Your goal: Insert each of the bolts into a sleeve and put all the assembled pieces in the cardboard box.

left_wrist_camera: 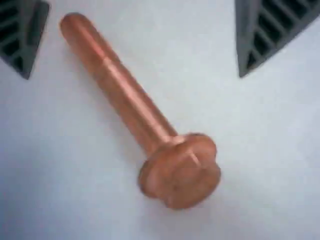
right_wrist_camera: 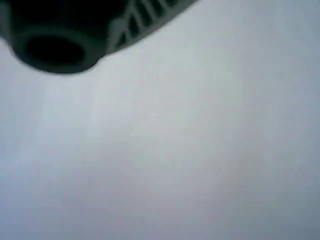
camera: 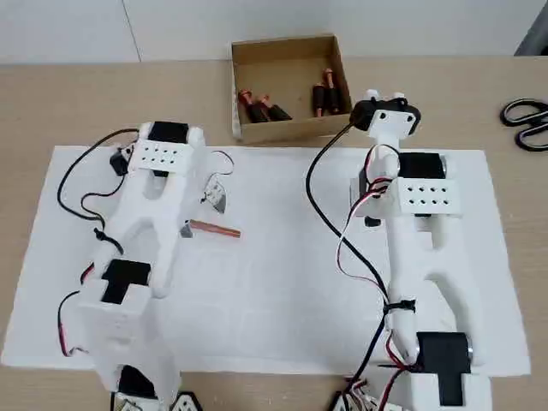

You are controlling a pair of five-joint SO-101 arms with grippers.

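A copper bolt point(left_wrist_camera: 145, 125) lies flat on the white sheet, its flanged head toward the camera in the left wrist view. My left gripper point(left_wrist_camera: 145, 35) hangs open just above it, one grey fingertip point(left_wrist_camera: 20, 40) on either side of the shaft. In the high view the bolt point(camera: 216, 229) lies beside the left gripper point(camera: 201, 211). My right gripper point(camera: 368, 210) is low over the sheet on the right, shut on a black sleeve point(right_wrist_camera: 55, 47) whose open bore faces the camera. The cardboard box point(camera: 287, 130) at the back holds several assembled pieces point(camera: 257, 107).
The white sheet point(camera: 282, 291) covers the table between and in front of the arms. Scissors point(camera: 527, 120) lie on the bare table at the far right. Black and red cables point(camera: 330, 231) hang beside the right arm.
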